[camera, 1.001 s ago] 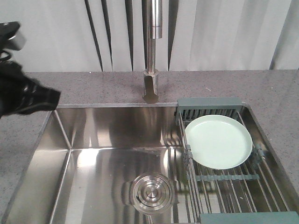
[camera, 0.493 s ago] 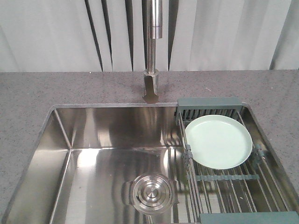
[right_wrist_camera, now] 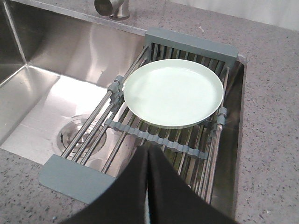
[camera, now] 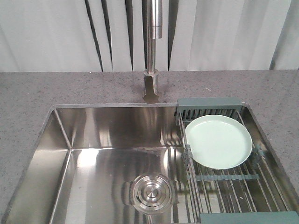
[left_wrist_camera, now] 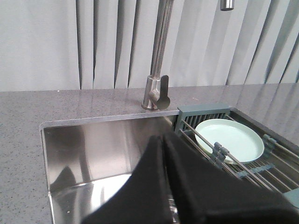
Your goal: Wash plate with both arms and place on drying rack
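Nearest the lenses, only the black grippers: left arm (left_wrist_camera: 187,186) filling the bottom of its wrist view above the sink (left_wrist_camera: 84,144), right arm (right_wrist_camera: 149,196) hanging over the near end of the drying rack (right_wrist_camera: 74,177). Dark fingertips visible in both wrist views, both grippers closed; nothing seen held. Further in, the plate (right_wrist_camera: 173,93) lying flat on the rack rods toward the far slotted end bar, rim touching the rods, well clear of both arms. Drain (camera: 150,192) in the basin floor to the left, faucet (camera: 152,60) rising behind on the counter. Judged as close to finished, plate already on the rack. Remaining risks: a gripper brushing the plate rim during retreat and sliding it along the smooth rods toward the basin; a bump on the near end bar shifting the whole rack on the sink edges; a raised left arm catching the faucet neck.
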